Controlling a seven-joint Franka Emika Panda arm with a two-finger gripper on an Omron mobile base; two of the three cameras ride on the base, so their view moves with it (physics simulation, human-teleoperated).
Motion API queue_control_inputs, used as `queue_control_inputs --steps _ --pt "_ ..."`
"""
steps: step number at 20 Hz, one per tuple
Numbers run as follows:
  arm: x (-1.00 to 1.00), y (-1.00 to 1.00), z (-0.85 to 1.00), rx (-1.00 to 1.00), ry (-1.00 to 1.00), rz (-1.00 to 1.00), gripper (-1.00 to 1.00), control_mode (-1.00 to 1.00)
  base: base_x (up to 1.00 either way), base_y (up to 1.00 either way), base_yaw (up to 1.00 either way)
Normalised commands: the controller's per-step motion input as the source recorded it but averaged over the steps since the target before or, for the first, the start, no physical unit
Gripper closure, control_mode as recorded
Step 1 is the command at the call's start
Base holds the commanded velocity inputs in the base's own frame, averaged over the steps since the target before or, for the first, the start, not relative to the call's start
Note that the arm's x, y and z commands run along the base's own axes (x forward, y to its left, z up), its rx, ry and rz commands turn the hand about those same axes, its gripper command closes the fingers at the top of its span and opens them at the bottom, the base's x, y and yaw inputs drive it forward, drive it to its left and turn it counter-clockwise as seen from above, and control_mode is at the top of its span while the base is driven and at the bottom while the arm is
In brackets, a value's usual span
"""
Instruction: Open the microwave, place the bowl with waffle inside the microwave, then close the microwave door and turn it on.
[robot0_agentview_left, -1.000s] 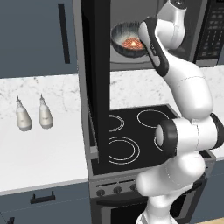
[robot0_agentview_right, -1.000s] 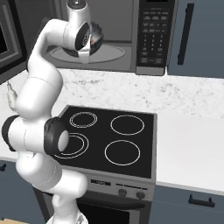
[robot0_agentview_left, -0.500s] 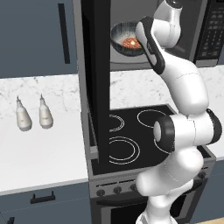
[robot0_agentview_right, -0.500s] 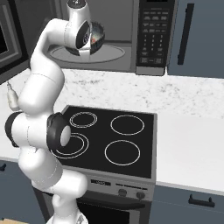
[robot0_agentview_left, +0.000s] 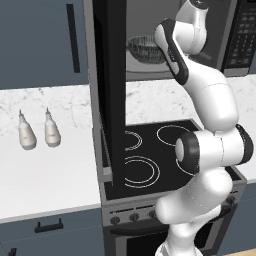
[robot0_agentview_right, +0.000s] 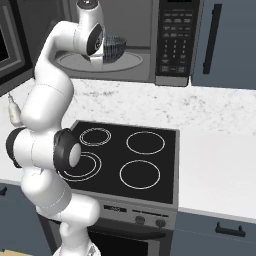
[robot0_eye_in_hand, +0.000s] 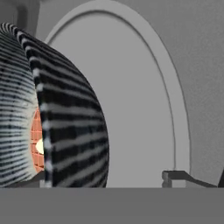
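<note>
The microwave (robot0_agentview_right: 150, 20) stands open, and its door (robot0_agentview_left: 111, 90) is swung out to the left, edge-on to me. The ribbed dark grey bowl (robot0_agentview_left: 147, 49) (robot0_agentview_right: 115, 47) sits upright on the round turntable plate (robot0_agentview_right: 127, 62) (robot0_eye_in_hand: 144, 109) inside. In the hand view the bowl (robot0_eye_in_hand: 70, 122) is on the left, with the orange waffle (robot0_eye_in_hand: 36, 140) showing inside it. My gripper (robot0_eye_in_hand: 105, 180) is open astride the bowl's near wall. The right fingertip (robot0_eye_in_hand: 175, 176) stands clear of the wall. The keypad panel (robot0_agentview_right: 175, 35) lies to the right of the cavity.
Below the microwave lies the black stovetop (robot0_agentview_left: 150, 155) (robot0_agentview_right: 125, 155). Two pale bottles (robot0_agentview_left: 27, 132) (robot0_agentview_left: 50, 129) stand on the marble counter to the left. A blue-grey cabinet door with a black handle (robot0_agentview_right: 215, 35) is to the right of the microwave.
The gripper has opened and let go of the bowl. The bowl was tilted in the shut jaws with the waffle facing out; now it rests level on the turntable plate.
</note>
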Motion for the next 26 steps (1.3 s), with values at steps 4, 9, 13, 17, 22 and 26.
queue_control_inputs --steps 4,9,13,17,22,26 --pt "-0.14 -0.03 0.07 0.0 0.0 0.0 -1.0 -1.0 0.0 0.0 0.0" --pt "-0.79 -0.03 0.08 -0.01 -0.07 0.0 -1.0 -1.0 0.0 0.0 0.0" --pt "-0.99 -0.12 0.08 -0.02 -0.09 0.0 -1.0 -1.0 0.0 0.0 0.0" --pt "-1.0 -0.1 -0.16 -0.07 -0.01 0.06 -1.0 -1.0 0.0 0.0 0.0" --pt "-1.0 -0.05 -0.07 -0.04 -0.1 0.06 -1.0 -1.0 0.0 0.0 0.0" --pt "-1.0 -0.06 -0.07 -0.07 -0.17 0.09 -1.0 -1.0 0.0 0.0 0.0"
